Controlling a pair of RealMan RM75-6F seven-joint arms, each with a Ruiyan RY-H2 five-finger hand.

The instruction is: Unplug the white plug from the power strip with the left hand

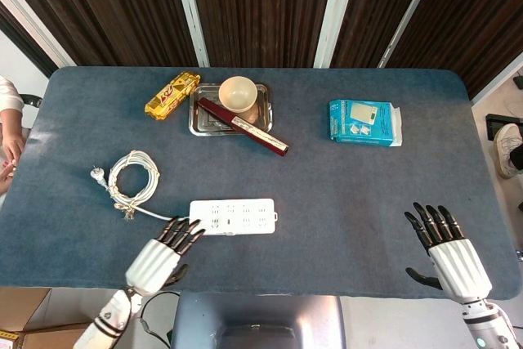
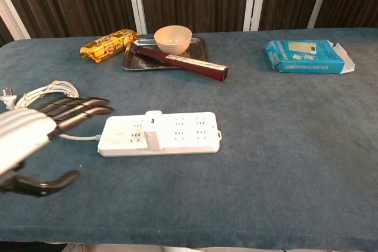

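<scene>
The white plug (image 2: 154,140) sits seated in the power strip (image 2: 159,133) near its front edge. The left hand (image 2: 26,131) hovers beside the strip's cord end, fingers extended, holding nothing, apparently lining up. The right hand (image 1: 448,252) is spread, empty, well apart.

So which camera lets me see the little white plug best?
The chest view. There the white plug stands out from the front edge of the power strip, seen from the side. The head view looks straight down, so the plug blends into the strip's white top and is hard to pick out.
</scene>
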